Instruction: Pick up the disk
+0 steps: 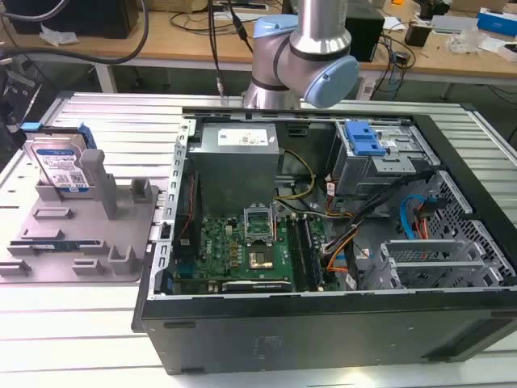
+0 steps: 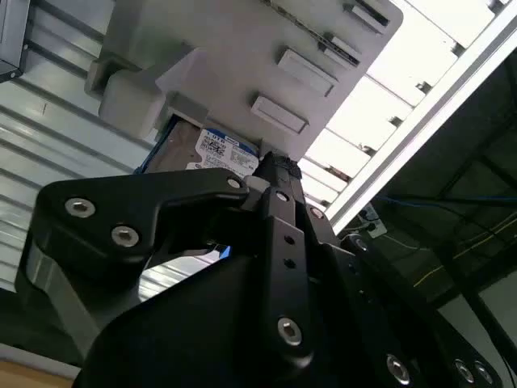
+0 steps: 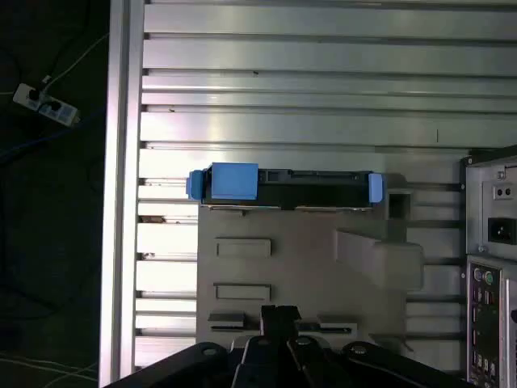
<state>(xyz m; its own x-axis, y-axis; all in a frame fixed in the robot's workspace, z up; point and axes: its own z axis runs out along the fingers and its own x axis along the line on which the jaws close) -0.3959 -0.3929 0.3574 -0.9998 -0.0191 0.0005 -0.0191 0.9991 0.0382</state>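
The flat silver metal disk [image 1: 58, 162], with a white-and-blue label and blue side rails, stands on edge in the grey plastic holder [image 1: 121, 242], near the slatted metal worktop's [image 1: 105, 121] edge at the exterior view's left. In the first wrist view your black pincer [image 3: 279, 311] hangs over the holder, apart from the disk, closed on nothing. Expect the disk to be stiff, dense, smooth-faced and shock-sensitive, so clamp its two flat faces at the exposed upper edge, between the rails.
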